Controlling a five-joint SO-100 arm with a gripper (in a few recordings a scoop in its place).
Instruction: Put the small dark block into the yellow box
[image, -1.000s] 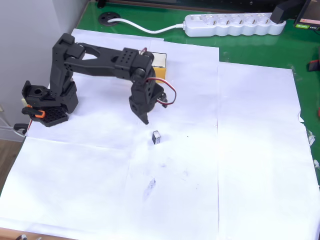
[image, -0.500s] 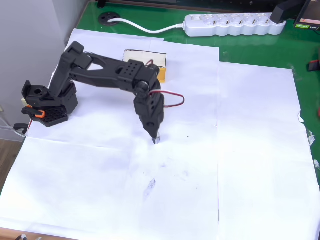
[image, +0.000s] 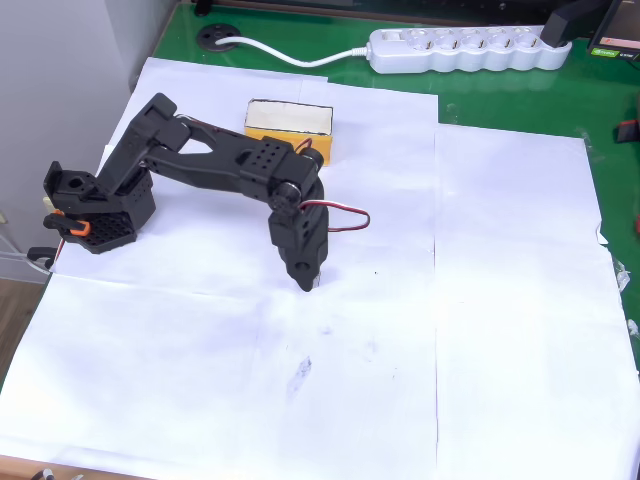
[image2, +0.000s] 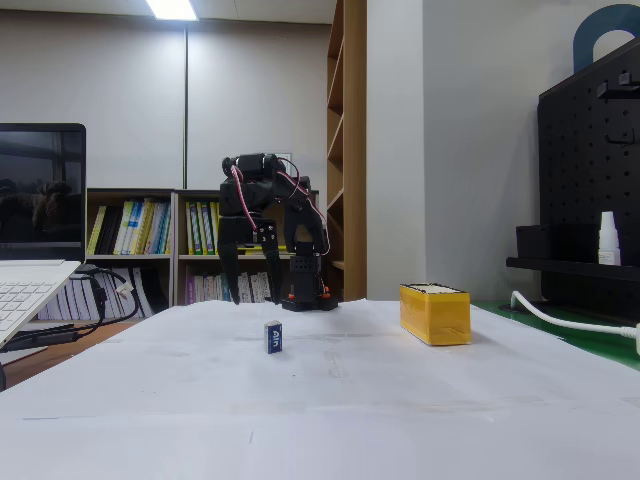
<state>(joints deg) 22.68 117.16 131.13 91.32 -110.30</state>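
Small dark block (image2: 273, 337) standing upright on white paper (image2: 330, 400), a tiny squarish piece with a dark blue front face carrying white markings too small to read. In the overhead view, almost wholly hidden under the fingertips, only a sliver at the tip. Gripper (image2: 248, 295) hanging directly above it in the fixed view, two slim black fingers (image2: 228, 280) pointing straight down and held apart, tips just above the block's top; whether touching, cannot tell. Seen from above, gripper (image: 305, 280) as a tapering black wedge, red and white wires looping off its right side. Arm (image: 215, 165) matte black plastic, dotted with screw holes, reaching from a base with orange trim at the left edge of the paper, elbow raised, wrist bent downward. Yellow box (image: 289, 127) well apart from the block, beyond the arm, rectangular, mustard sides, cream inside, dark rim; in the fixed view (image2: 434, 313) off to the right. White power strip (image: 465, 49) on the green table (image: 520, 95) beyond.
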